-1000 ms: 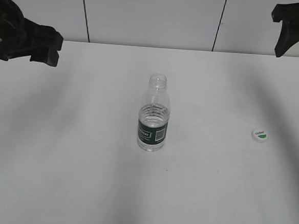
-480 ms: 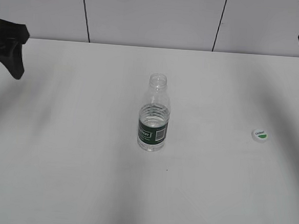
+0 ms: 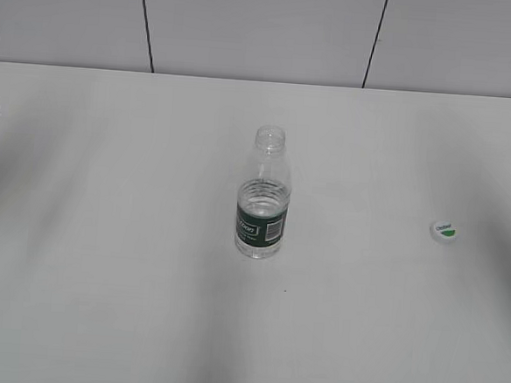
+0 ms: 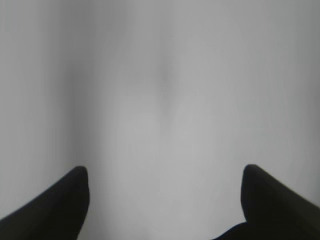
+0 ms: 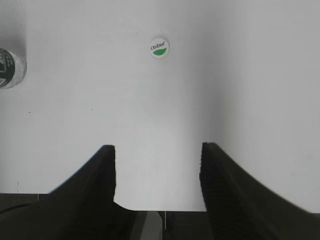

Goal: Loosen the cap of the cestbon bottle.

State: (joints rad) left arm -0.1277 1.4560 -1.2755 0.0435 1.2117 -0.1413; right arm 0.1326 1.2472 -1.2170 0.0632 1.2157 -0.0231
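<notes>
at the middle of the tabletop (image 3: 100, 277) the bottle (image 3: 262, 209) is standing upright with its neck bare — the cap (image 3: 444, 230) is lying well apart to its right, green mark facing up. both claws are gaping wide and gripping nothing: the left claw (image 4: 165, 200) is hanging over bare surface, the right claw (image 5: 158, 175) is looking down toward the cap. loosening looks done; nothing seems left but parking the arms.

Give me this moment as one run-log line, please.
cap: off, lying on table | cestbon bottle: upright, open | left gripper: open, empty | right gripper: open, empty
</notes>
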